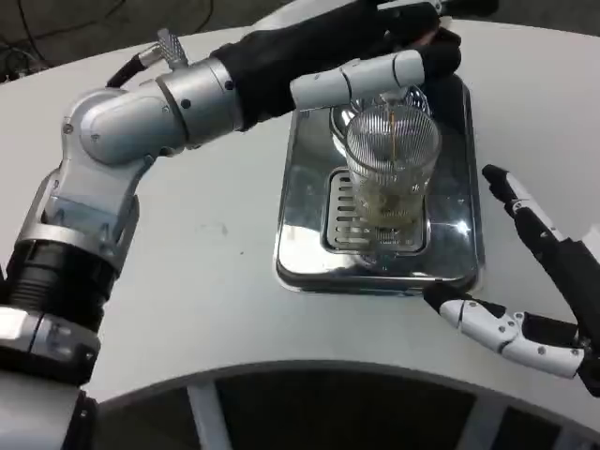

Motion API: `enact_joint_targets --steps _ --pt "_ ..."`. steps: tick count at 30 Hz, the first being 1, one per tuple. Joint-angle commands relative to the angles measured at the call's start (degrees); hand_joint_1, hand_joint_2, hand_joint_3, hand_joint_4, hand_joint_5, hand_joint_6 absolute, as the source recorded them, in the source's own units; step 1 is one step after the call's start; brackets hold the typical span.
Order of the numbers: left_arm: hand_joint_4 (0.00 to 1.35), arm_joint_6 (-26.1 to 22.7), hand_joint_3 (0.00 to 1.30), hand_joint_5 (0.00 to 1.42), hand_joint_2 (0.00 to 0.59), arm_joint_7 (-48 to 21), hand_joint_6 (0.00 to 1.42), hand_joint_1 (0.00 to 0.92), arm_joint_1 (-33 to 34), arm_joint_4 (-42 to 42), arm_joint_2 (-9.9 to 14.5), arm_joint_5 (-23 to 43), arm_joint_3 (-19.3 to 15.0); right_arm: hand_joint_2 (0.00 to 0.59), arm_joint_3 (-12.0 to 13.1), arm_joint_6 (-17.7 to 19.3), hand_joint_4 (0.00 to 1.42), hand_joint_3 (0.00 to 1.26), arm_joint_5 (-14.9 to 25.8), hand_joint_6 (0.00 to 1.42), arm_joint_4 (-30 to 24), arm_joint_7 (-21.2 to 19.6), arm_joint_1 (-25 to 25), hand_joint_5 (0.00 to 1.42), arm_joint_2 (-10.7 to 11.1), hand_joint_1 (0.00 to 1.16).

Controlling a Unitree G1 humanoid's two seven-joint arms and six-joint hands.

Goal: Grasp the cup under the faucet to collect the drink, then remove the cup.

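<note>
Cup (392, 159) on the grille of the steel tray (298, 239), right beneath the faucet (361, 80), so the thin stream drops straight in; pale liquid pooled at the bottom, filling seemingly under way. Left hand (417, 33) stretched over the faucet top, likely pressing a lever to keep the flow going; finger posture there too dark to tell. Right hand (539, 281) beside the tray, fingers spread wide and holding nothing, apart from the cup, probably poised to take it once full. No brand, label or legible writing anywhere.
</note>
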State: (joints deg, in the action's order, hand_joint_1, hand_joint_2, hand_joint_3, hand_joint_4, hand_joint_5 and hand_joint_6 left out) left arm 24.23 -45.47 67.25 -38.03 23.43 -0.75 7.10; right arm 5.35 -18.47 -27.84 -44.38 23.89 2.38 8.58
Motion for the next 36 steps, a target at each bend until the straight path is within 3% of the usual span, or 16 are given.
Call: enact_joint_targets --steps 1,8,15,20,36 --pt "0.02 1.0 0.11 0.11 0.118 -0.9 0.08 0.000 -1.6 0.3 0.2 -1.1 1.0 0.236 -1.8 3.5 0.00 0.00 1.3 0.00 5.5 -5.4 -2.1 0.00 -0.1 0.67" --pt "0.03 0.7 0.11 0.12 0.116 -0.5 0.09 0.000 -2.3 1.1 0.5 -0.9 0.9 0.231 -3.7 6.6 0.00 0.00 2.8 0.00 11.6 -11.3 -5.4 0.00 0.3 0.67" --pt "0.03 0.2 0.11 0.12 0.118 0.0 0.09 0.000 -2.7 2.2 0.6 -0.7 0.8 0.228 -3.9 9.9 0.00 0.00 5.4 0.00 18.6 -15.6 -10.1 0.00 0.9 0.67" --pt "0.03 0.1 0.11 0.12 0.120 -0.1 0.09 0.000 -2.7 2.6 0.7 -0.7 0.9 0.225 -4.3 10.7 0.00 0.00 6.8 0.00 21.5 -16.8 -12.2 0.00 1.3 0.67" --pt "0.04 -0.4 0.12 0.13 0.121 -0.1 0.09 0.000 -2.4 2.9 0.9 -0.8 0.9 0.205 -5.5 19.0 0.00 0.00 12.9 0.00 35.0 -17.6 -18.7 0.00 3.2 0.65"
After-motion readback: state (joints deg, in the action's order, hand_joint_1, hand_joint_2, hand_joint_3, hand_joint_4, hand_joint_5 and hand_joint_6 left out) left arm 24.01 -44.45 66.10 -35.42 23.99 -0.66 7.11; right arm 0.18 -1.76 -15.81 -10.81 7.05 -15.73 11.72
